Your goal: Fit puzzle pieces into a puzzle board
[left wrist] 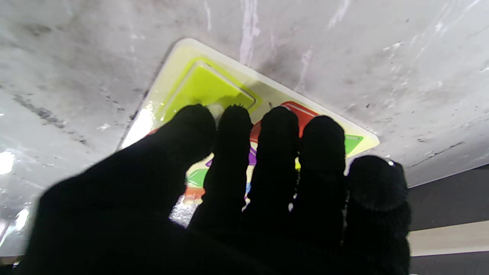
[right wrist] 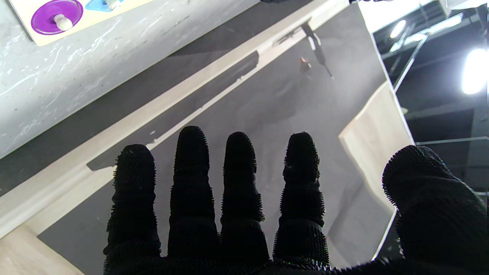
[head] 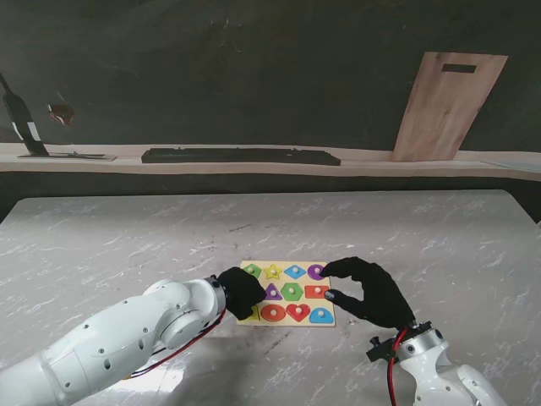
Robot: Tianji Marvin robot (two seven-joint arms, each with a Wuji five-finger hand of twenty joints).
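**Both hands at the board, one on each side**

My left hand (head: 241, 293) lies on the near left corner of the puzzle board (head: 288, 293). Its fingers (left wrist: 275, 133) are close together, at the yellow-green piece (left wrist: 202, 89). It holds that piece's knob between thumb and finger.

My right hand (head: 370, 290) hangs over the right edge of the board. Its fingers are spread and the thumb is curled in, with nothing between them. The purple round piece (head: 315, 271) sits just left of its fingertips, at the far right corner.

The board lies long from left to right on the tabletop (head: 110, 245). Every hole I can see looks full. The right hand is nearer the purple piece.
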